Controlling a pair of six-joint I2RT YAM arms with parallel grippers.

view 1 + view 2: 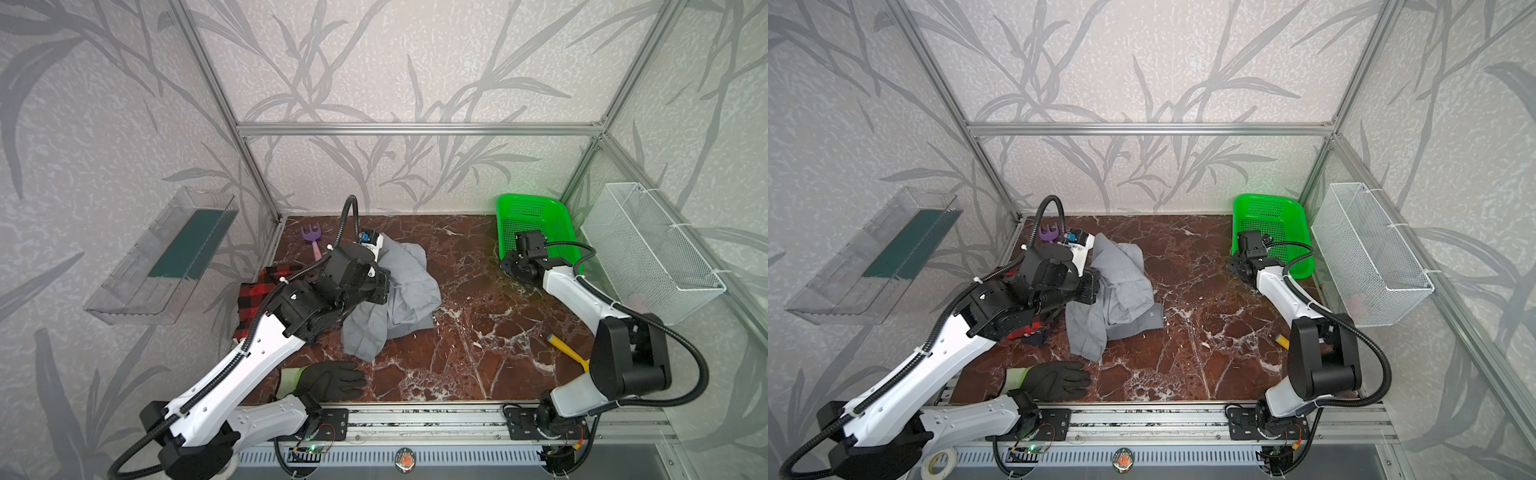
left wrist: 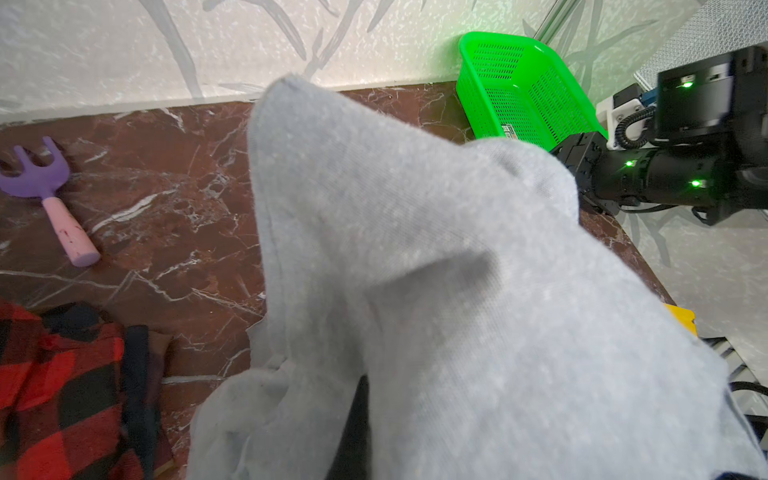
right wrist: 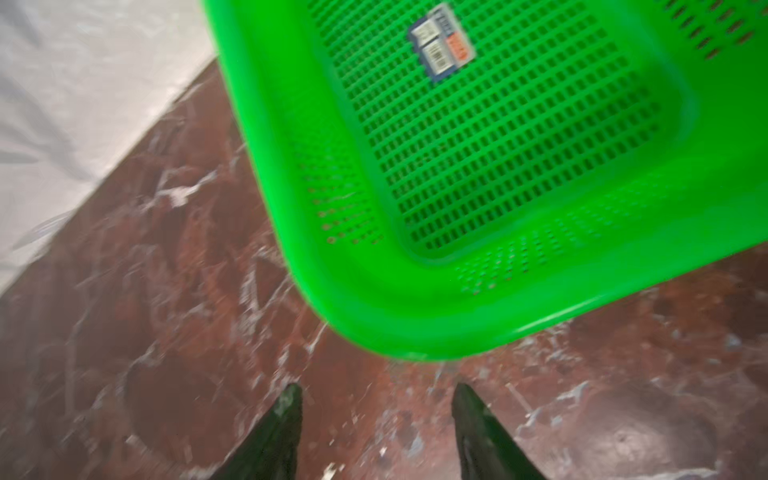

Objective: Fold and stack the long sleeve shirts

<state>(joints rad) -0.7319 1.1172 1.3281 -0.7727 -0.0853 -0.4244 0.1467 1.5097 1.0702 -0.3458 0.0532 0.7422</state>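
Left gripper [image 1: 380, 284] is pinching the grey shirt [image 1: 409, 286]. I am judging it limp, light and bunching, so corners are gripping best. Right gripper [image 3: 376, 390] is hovering open, empty.

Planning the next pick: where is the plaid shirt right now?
In both top views the plaid shirt lies crumpled at the table's left edge, partly under the left arm, just left of the grey shirt.

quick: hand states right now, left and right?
Left hand: closed on the grey shirt, fingers hidden by the cloth.
Right hand: open, holding nothing, just short of the green basket.
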